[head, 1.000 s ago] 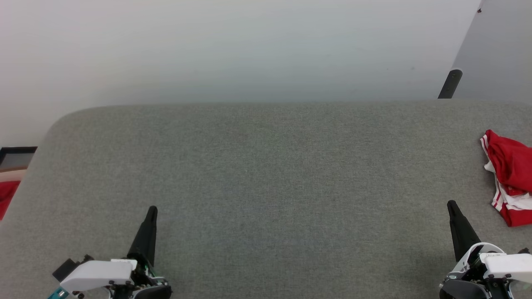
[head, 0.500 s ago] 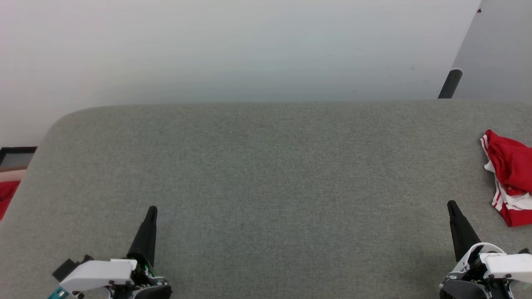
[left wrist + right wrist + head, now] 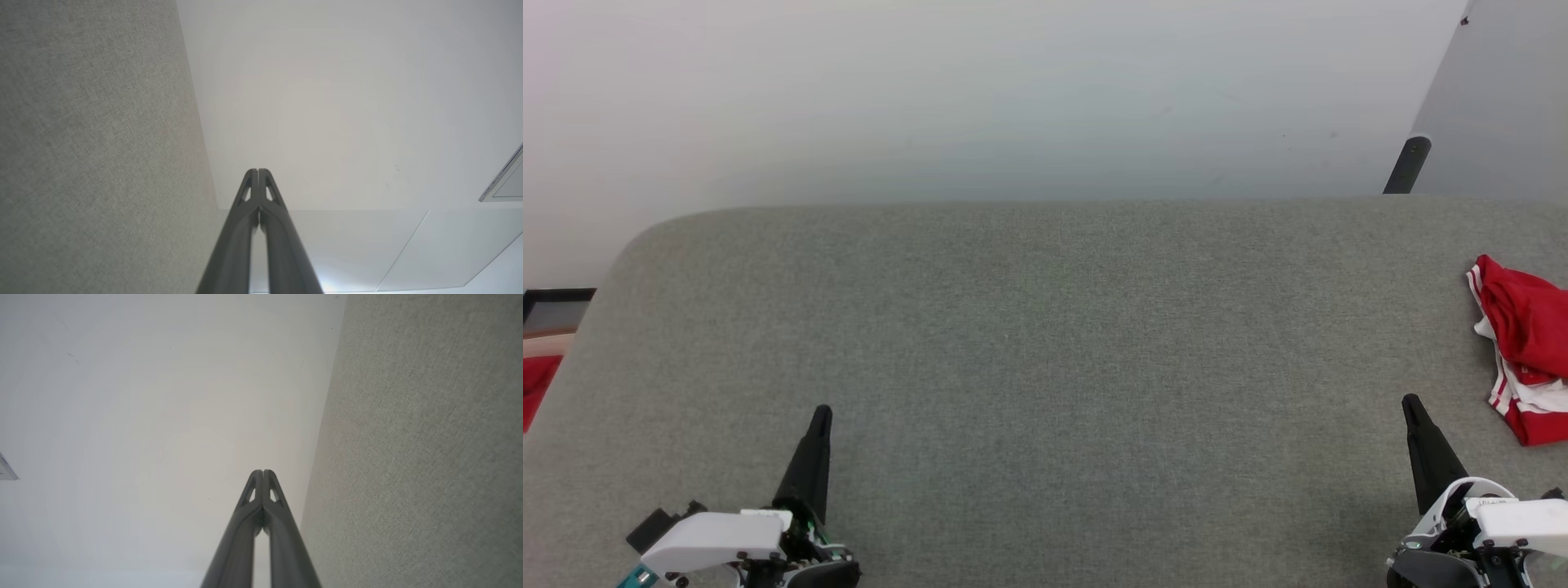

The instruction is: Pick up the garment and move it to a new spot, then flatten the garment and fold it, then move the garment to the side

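The garment [image 3: 1525, 343], red with white parts and red-white striped trim, lies bunched at the right edge of the grey fabric surface [image 3: 1045, 343], cut off by the frame. My right gripper [image 3: 1410, 401] rests shut at the lower right, a short way left of and below the garment, holding nothing. My left gripper [image 3: 823, 411] rests shut at the lower left, far from it. In the left wrist view my left gripper [image 3: 258, 170] has its tips pressed together. In the right wrist view my right gripper [image 3: 262, 472] is likewise closed and empty.
A pale wall stands behind the grey surface. A dark pole [image 3: 1407, 165] rises at the back right beside a grey panel. Off the surface's left edge lie a bit of red cloth [image 3: 535, 384] and a dark frame [image 3: 557, 306].
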Robot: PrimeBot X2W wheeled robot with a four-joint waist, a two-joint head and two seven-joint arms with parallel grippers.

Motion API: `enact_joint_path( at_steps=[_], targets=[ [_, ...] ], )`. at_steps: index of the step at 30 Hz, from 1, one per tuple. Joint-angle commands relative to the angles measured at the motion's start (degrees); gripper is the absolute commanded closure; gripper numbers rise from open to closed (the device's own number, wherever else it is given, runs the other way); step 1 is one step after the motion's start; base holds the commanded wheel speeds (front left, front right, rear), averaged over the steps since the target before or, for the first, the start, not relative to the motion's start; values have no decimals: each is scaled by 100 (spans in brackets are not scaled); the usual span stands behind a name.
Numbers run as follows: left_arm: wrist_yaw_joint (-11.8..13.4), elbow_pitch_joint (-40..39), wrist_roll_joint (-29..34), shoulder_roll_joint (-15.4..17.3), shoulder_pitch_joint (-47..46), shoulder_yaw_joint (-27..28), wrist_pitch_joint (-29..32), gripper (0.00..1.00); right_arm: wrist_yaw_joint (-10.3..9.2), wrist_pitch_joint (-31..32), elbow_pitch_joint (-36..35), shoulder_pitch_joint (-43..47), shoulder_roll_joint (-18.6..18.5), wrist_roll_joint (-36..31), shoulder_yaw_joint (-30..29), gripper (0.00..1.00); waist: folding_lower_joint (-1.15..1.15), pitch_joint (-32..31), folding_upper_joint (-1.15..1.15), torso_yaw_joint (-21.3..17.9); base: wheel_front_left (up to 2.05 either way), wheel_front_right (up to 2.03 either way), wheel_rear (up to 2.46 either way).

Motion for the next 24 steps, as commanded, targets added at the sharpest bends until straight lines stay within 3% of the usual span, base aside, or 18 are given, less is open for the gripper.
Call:
enact_joint_path(
  at_steps=[1, 24],
  targets=[
    [-18, 5, -18, 1, -53, 13, 11, 100, -2, 16, 2, -23, 7, -1, -11, 100, 0, 0, 0, 0, 0, 0, 0],
    [-18, 5, -19, 2, -52, 10, 10, 100, -2, 18, 2, -24, 13, -10, -17, 100, 0, 0, 0, 0, 0, 0, 0]
  ],
)
